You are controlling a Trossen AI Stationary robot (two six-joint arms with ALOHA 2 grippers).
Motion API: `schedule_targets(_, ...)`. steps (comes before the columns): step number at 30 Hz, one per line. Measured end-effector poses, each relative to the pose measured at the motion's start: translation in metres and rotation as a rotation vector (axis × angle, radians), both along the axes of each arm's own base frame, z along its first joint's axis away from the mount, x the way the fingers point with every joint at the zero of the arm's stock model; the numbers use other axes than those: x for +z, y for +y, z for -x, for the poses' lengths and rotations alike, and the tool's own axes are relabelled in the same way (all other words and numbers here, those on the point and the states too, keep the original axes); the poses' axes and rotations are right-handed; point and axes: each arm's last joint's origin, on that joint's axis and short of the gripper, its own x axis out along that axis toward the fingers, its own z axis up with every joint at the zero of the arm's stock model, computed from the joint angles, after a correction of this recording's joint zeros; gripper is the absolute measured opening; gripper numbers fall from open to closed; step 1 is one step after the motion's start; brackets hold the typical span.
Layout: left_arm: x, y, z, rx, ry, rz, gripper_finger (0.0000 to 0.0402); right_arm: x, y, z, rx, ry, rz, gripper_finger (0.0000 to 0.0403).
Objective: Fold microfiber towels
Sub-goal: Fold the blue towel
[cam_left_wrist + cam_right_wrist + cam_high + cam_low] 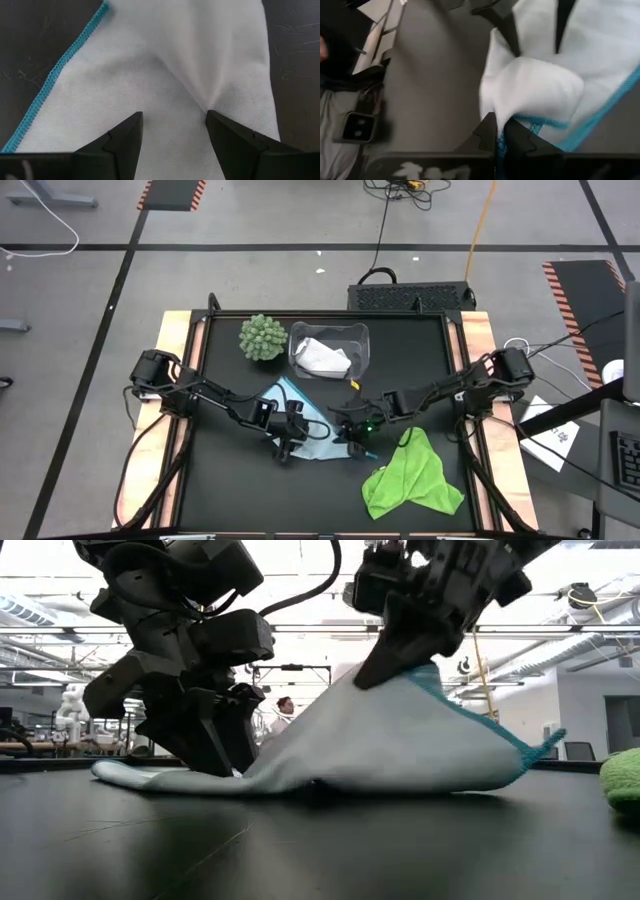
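1. The light blue towel (300,416) is lying near the middle of the table (215,480), and it serves here as the landmark for every other place.
2. The right pincer (352,436) is working at the towel's edge on the robot's right, its fingers pressed together and pinching a corner of the cloth; in the right wrist view the teal-stitched hem is bunching between the two dark fingertips (517,137).
3. In the low view that pinched corner is standing lifted off the table, so the light blue towel is rising in a slope from its flat part up to the right pincer.
4. The left pincer (290,442) is sitting on the towel's opposite side, its fingers spread, with the tips (131,131) pressing down onto the flat cloth rather than gripping it.
5. The relation that matters: the towel's long axis is running roughly from one pincer to the other, with the free cloth lying away from the right pincer, toward the left one.
6. Judging from this, a fold would probably be carrying the raised corner across toward the held-down side, the right arm being the nearer one for that pull.
7. The lime green towel (412,478) is lying crumpled beyond the light blue towel's right-arm side, nearer the table's front edge, well apart from the left pincer only.
8. The white towel (325,358) is resting in the clear plastic bin (296,352) behind the light blue towel, with the spiky ball plant (262,337) just beside the bin.
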Motion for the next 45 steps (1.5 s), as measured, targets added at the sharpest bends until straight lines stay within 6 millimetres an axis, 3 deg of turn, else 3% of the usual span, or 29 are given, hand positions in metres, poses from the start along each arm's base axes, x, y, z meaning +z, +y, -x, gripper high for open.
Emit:
schedule_targets(9,0.0,0.001,0.0,0.019,-0.006,-0.023,0.0225,0.001,0.022,0.006,0.034,-0.011,0.034,0.0004)
schedule_targets(16,-0.008,0.019,0.004,0.133,-0.006,-0.073,0.0225,0.003,0.042,0.01,0.07,-0.045,0.053,0.0004)
schedule_targets(26,-0.014,0.022,0.008,0.149,-0.03,0.0,0.0225,-0.026,0.081,0.008,0.186,-0.087,0.06,0.0005)
schedule_targets(34,-0.015,0.025,0.012,0.104,0.013,-0.056,0.0225,-0.037,0.115,0.009,0.377,-0.196,-0.078,0.006)
schedule_targets(40,-0.008,0.024,0.013,0.092,-0.012,-0.055,0.0225,-0.038,0.111,0.011,0.344,-0.197,0.056,0.009)
schedule_targets(45,0.017,0.02,0.028,0.099,-0.034,-0.088,0.0225,-0.049,0.092,0.014,0.224,-0.081,0.297,0.0087)
